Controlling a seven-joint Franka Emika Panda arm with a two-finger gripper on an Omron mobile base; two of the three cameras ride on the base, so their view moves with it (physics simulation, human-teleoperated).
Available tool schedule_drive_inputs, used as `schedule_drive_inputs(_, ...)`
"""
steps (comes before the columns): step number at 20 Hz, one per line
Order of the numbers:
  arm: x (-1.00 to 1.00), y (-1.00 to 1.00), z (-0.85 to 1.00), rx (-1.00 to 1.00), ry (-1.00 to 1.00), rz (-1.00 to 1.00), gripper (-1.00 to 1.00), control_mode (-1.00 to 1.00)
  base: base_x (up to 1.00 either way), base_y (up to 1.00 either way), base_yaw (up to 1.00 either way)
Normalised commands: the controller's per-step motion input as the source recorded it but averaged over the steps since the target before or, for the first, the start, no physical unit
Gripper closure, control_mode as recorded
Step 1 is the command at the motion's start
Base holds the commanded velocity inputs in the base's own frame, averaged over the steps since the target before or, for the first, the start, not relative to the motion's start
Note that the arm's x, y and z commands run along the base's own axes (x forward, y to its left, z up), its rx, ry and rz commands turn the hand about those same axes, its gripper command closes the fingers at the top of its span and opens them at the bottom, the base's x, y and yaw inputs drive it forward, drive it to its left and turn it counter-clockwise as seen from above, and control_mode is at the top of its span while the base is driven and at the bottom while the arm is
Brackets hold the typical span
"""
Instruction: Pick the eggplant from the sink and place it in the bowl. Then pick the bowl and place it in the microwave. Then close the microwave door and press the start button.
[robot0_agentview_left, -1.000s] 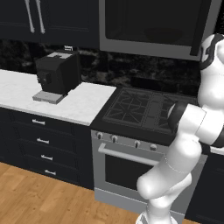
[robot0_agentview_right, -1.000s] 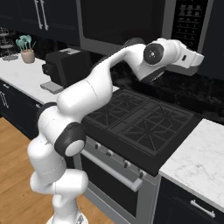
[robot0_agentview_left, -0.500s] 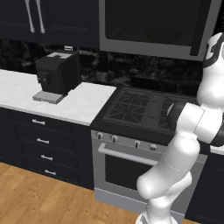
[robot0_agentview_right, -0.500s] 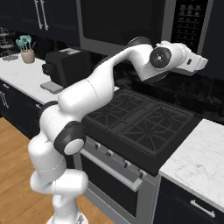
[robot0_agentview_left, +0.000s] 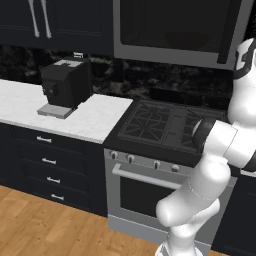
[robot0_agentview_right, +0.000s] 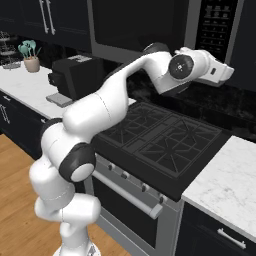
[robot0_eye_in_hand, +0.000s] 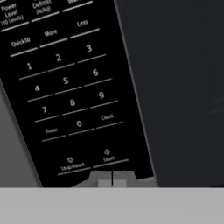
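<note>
Our hand (robot0_eye_in_hand: 112, 183) is shut on nothing, its two tips pressed together right against the microwave (robot0_agentview_right: 150, 25) keypad. The Start key (robot0_eye_in_hand: 108, 159) lies straight ahead, just above the tips; we judge a short forward push remains.

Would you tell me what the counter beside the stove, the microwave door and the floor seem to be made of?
The counter looks like polished white marble or similar stone, judging by its faint grey veining. The microwave door seems to be dark metal framing a smoked glass window, which shows a dim sheen. The floor looks like warm wood planks with visible grain; being rendered, it may be laminate.
</note>
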Motion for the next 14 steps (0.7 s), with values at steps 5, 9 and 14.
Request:
schedule_drive_inputs(5,0.20,0.00,0.00,0.00,0.00,0.00,1.00,-1.00,0.00,0.00,0.00)
schedule_drive_inputs(9,0.28,0.00,0.00,0.00,0.00,0.00,1.00,-1.00,0.00,0.00,0.00)
schedule_drive_inputs(14,0.14,-0.31,0.00,0.02,0.00,0.01,1.00,-1.00,0.00,0.00,0.00)
